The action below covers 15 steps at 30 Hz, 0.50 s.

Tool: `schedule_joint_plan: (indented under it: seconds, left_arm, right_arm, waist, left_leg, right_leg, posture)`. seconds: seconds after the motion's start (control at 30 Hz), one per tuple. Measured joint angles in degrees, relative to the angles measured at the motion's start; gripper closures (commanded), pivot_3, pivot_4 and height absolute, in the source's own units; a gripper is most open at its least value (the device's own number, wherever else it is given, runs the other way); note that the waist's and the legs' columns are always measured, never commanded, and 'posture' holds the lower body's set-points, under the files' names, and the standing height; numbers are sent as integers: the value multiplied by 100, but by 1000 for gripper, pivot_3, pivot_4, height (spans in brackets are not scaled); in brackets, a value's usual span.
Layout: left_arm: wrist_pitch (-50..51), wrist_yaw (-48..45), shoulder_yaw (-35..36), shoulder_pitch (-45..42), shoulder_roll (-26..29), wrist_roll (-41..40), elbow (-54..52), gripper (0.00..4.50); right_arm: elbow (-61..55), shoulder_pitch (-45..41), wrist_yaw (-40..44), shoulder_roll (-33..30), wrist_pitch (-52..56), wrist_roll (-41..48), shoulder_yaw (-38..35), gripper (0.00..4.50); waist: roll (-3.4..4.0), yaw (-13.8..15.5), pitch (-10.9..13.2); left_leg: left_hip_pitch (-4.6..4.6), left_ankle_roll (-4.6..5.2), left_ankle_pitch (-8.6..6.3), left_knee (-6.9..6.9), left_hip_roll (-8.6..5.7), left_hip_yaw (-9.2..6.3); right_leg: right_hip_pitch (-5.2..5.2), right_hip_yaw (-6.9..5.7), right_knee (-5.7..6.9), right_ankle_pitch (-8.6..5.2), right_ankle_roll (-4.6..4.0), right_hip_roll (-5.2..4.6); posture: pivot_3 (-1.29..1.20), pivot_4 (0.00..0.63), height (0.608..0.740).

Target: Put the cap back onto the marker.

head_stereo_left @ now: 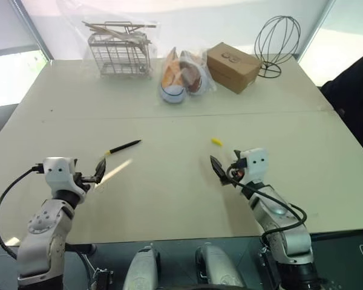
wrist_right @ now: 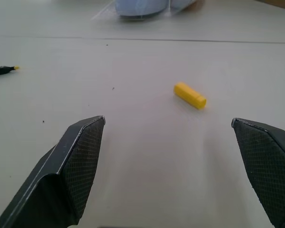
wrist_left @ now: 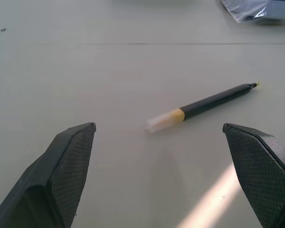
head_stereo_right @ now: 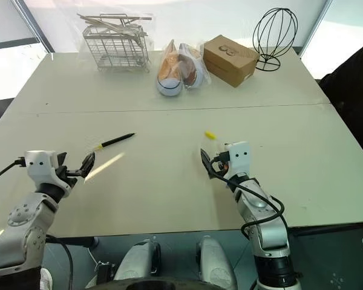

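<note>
With both grippers spread wide and empty, I see the marker (wrist_left: 206,102) lying crosswise just ahead of my left gripper (head_stereo_left: 99,171), the cap (wrist_right: 190,95) ahead of my right gripper (head_stereo_left: 221,169).

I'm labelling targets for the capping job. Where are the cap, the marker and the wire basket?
cap (wrist_right: 190,95): right wrist view, middle of the yellow cylinder.
marker (wrist_left: 213,99): left wrist view, middle of the black barrel.
wire basket (head_stereo_left: 120,59): left eye view, front wall of the grid.
</note>
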Motion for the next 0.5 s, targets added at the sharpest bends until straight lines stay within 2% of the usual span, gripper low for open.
schedule_joint_plan:
  seconds: [0.5]
  left_arm:
    - [15, -196, -32, 65, 71, -108, -113, 0]
  right_arm:
    - [11, -235, 173, -82, 14, -56, 41, 86]
  waist:
    - [-1, 11, 0]
  left_leg:
    - [-2, 0, 0, 0, -3, 0]
  right_leg:
    - [0, 0, -1, -1, -2, -1]
  posture:
    - [0, 150, 740]
